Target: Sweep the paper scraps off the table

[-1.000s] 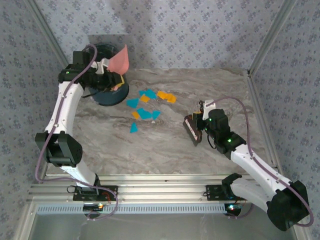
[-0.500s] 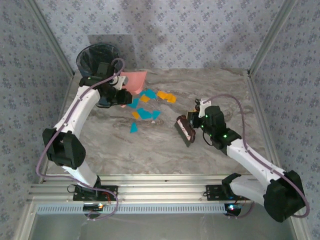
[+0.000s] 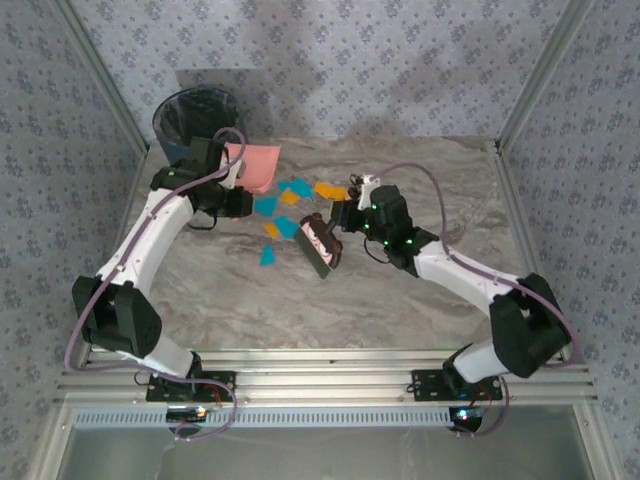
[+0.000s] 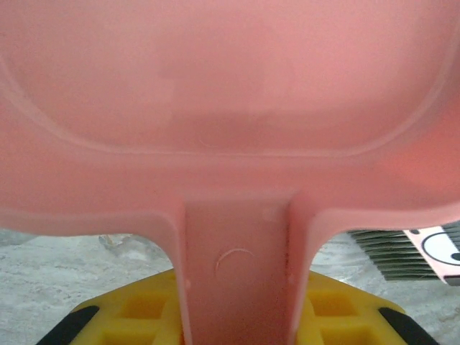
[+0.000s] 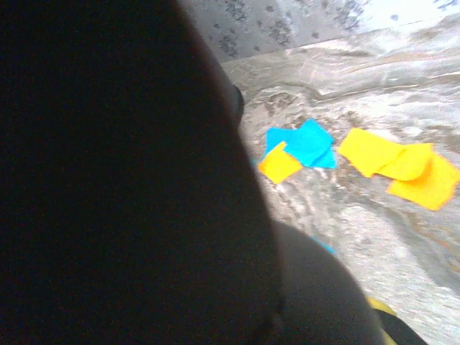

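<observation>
Mid-sweep, by the look of it: brush (image 3: 320,245) pinched in the right fingers (image 3: 343,217), pan (image 3: 256,166) clamped by its handle between the left fingers (image 4: 136,310), both pairs pressed tight on their tools. Between the two tools, toward the far-left part of the surface (image 3: 400,290), lying flat: the scraps (image 3: 290,210), teal and orange, loosely bunched. One teal piece (image 3: 267,256) apart on the near side; a few orange ones (image 3: 333,191) on the far-right fringe, beside the right wrist.

To do this well:
- Set the pan's lip flat on the surface just left of the bunch, mouth facing the brush, no gap beneath.
- Drag the bristles low and lightly leftward, starting right of the orange fringe so as to leave nothing behind.
- Stroke short, to avoid flicking such light paper aside.
- Gather the near stray with a separate pass.
- Brace the pan against the push.

At the far-left corner, just beyond the pan, a black bin (image 3: 195,115); too dark inside to tell contents. On the pan, a bare pink face as seen from above; nothing loaded yet, seemingly.
</observation>
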